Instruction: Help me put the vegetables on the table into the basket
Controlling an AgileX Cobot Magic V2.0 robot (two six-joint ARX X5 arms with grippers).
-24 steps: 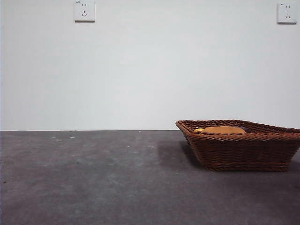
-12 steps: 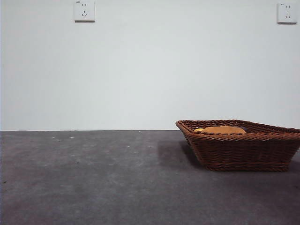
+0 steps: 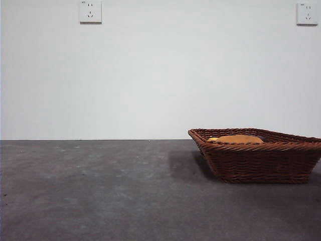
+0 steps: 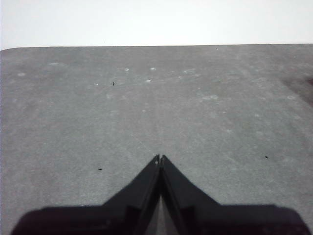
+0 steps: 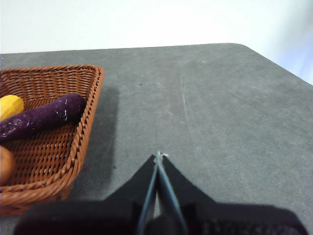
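Note:
The brown wicker basket [image 3: 261,155] stands on the dark grey table [image 3: 100,191] at the right; it also shows in the right wrist view [image 5: 54,142]. Inside it lie the tan-orange potato-like lump [image 3: 239,139], the small yellow piece [image 5: 10,106] and the dark purple piece [image 5: 41,117]. The orange lump shows only as an edge in the right wrist view [image 5: 5,164]. My right gripper [image 5: 158,156] is shut and empty over bare table beside the basket. My left gripper [image 4: 159,158] is shut and empty over bare table, with no vegetable near it.
A white wall stands behind the table with two sockets [image 3: 90,11] high up. The table's far edge and rounded corner [image 5: 239,46] show in the right wrist view. Neither arm shows in the front view.

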